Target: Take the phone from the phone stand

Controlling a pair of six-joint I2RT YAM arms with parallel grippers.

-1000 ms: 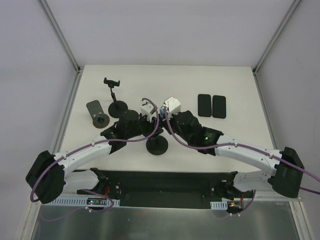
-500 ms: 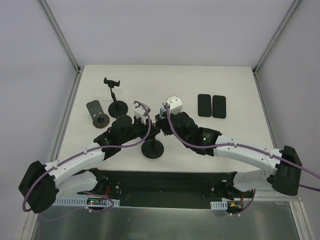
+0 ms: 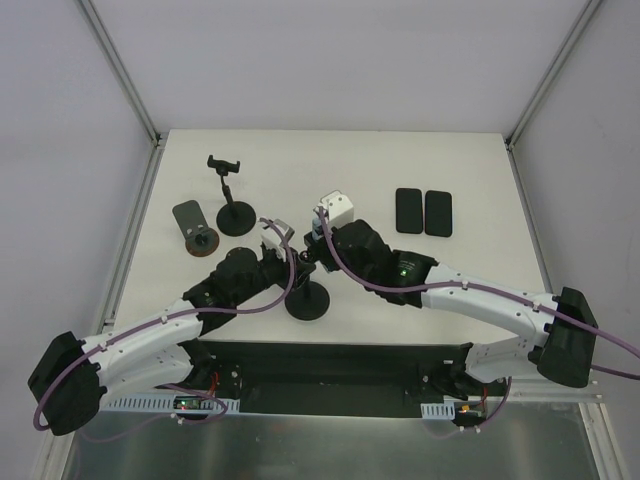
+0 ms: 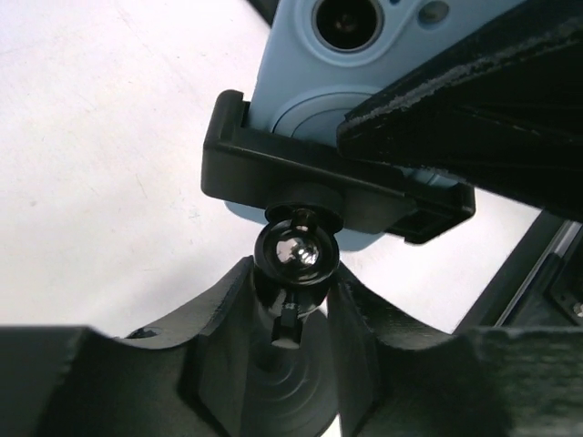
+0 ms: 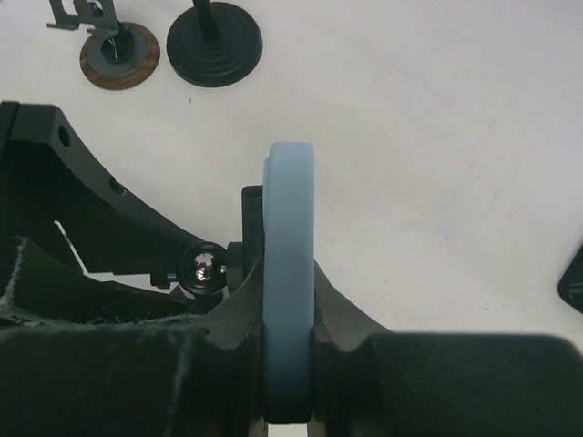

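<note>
A light-blue phone (image 4: pixel 364 55) sits in the black clamp (image 4: pixel 273 173) of a phone stand, above its shiny ball joint (image 4: pixel 293 255). My left gripper (image 4: pixel 290 309) is opening around the stand's stem just below the ball. My right gripper (image 5: pixel 290 319) is shut on the phone (image 5: pixel 290 255), one finger on each flat face, and the clamp (image 5: pixel 250 218) is still on it. In the top view both grippers meet above the stand's round black base (image 3: pixel 308 303): the left gripper (image 3: pixel 290 262) from the left, the right gripper (image 3: pixel 318 245) from the right.
A second black stand with an empty clamp (image 3: pixel 232 195) stands at the back left. Beside it is a small holder on a brown round base (image 3: pixel 195 228). Two black phones (image 3: pixel 408 210) (image 3: pixel 439 212) lie flat at the back right.
The left gripper has shifted a little left and toward the near edge. The left arm has drawn back. The left gripper has opened a little; the right grip is unchanged.
</note>
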